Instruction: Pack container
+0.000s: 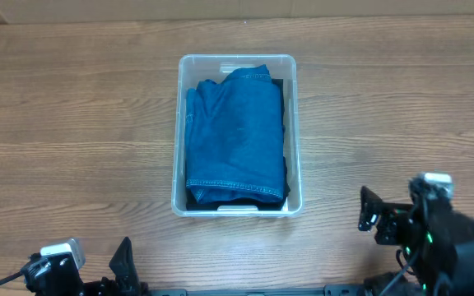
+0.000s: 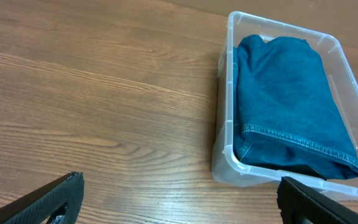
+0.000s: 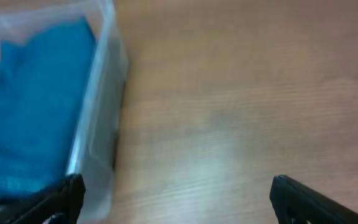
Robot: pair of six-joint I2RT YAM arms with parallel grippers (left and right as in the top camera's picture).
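The clear plastic container stands upright at the table's middle. Folded blue jeans fill it, with a dark item under them at the right side. The container and jeans show at the right of the left wrist view, and the container and jeans show blurred at the left of the right wrist view. My left gripper is open and empty over bare wood left of the container. My right gripper is open and empty, right of the container near the front edge; it also shows in the overhead view.
The wooden table stretches wide on both sides of the container. The left arm's base sits at the front left edge. The right arm's body sits at the front right.
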